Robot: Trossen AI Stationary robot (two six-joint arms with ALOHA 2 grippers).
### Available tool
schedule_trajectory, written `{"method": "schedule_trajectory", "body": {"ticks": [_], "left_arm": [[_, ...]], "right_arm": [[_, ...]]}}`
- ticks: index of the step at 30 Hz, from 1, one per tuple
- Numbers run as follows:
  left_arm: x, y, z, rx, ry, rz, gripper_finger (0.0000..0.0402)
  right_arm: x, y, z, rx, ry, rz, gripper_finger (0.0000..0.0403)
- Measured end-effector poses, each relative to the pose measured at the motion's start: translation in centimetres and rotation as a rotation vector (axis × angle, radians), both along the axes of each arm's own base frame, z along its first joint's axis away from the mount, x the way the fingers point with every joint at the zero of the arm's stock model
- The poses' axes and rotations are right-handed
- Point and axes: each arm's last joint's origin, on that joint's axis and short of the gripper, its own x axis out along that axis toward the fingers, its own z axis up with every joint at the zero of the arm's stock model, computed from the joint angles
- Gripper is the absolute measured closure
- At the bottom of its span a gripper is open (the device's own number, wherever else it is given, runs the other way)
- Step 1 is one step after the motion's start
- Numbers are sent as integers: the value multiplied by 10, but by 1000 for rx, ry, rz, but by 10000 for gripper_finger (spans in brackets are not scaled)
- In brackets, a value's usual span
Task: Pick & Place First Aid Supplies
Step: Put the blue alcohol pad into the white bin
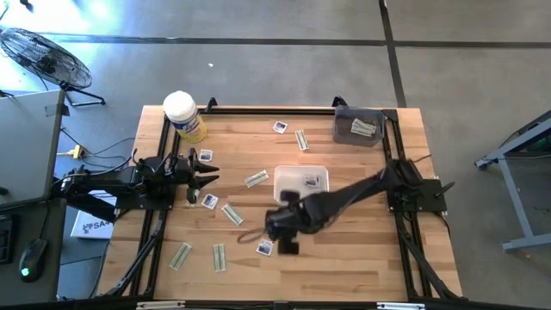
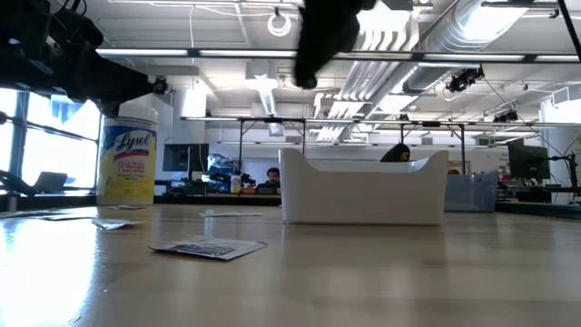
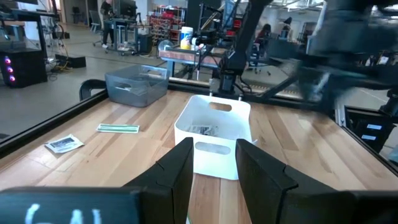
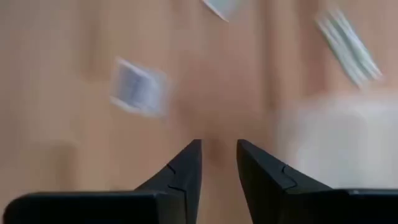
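Several small first aid packets lie flat and scattered on the wooden table: white squares with blue print (image 1: 209, 201) (image 1: 264, 248) and pale strips (image 1: 256, 179) (image 1: 219, 257). A few more lie inside the white tray (image 1: 301, 182). My right gripper (image 4: 218, 155) hovers open above the table just near of the tray, over bare wood, with a square packet (image 4: 138, 87) ahead of it. It holds nothing. My left gripper (image 3: 214, 163) waits open at the table's left, pointing at the tray (image 3: 214, 127).
A yellow canister with a white lid (image 1: 183, 116) stands at the far left corner. A grey bin (image 1: 359, 127) holding strips sits at the far right. In the low view one packet (image 2: 209, 247) lies near of the tray (image 2: 363, 191). Black rails edge the table.
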Motion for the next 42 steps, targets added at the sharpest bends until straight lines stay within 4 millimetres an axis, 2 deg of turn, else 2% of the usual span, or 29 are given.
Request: {"method": "schedule_trajectory", "body": {"ticks": [4, 8, 15, 20, 26, 42], "left_arm": [[0, 0, 0, 0, 0, 1, 283], [0, 0, 0, 0, 0, 0, 283], [0, 0, 0, 0, 0, 0, 283], [0, 0, 0, 0, 0, 0, 283], [0, 0, 0, 0, 0, 0, 283], [0, 0, 0, 0, 0, 1, 283]], "right_arm": [[8, 27, -14, 111, -153, 78, 285], [20, 37, -40, 133, -237, 84, 258], [38, 40, -98, 53, -148, 42, 248], [41, 36, -122, 48, -106, -42, 262], [41, 40, -130, 9, -95, 13, 278], [42, 34, -135, 51, -52, -19, 350]]}}
